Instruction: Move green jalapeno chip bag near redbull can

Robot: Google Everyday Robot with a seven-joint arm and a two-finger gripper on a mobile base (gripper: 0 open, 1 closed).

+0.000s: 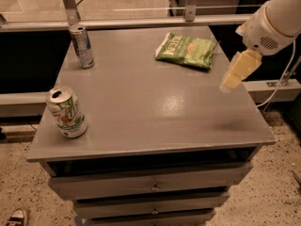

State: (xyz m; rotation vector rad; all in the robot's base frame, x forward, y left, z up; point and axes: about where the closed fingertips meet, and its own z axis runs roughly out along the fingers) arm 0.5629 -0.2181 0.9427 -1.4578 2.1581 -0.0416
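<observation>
The gripper [231,79] hangs over the right edge of the bench [155,112], about midway along; open grey top runs from there across the middle and along the whole near edge; the green jalapeno chip bag [186,51] lies flat toward the far right corner; the redbull can [82,46] stands upright by the far left corner; a white can [67,112] stands at the left edge, nearer the front; bare top between the two cans; a rail [141,21] with upright posts lines the far edge.

Overhead glare marks the tabletop [141,126]; the end effector [232,79] above its right edge casts shadow.
</observation>
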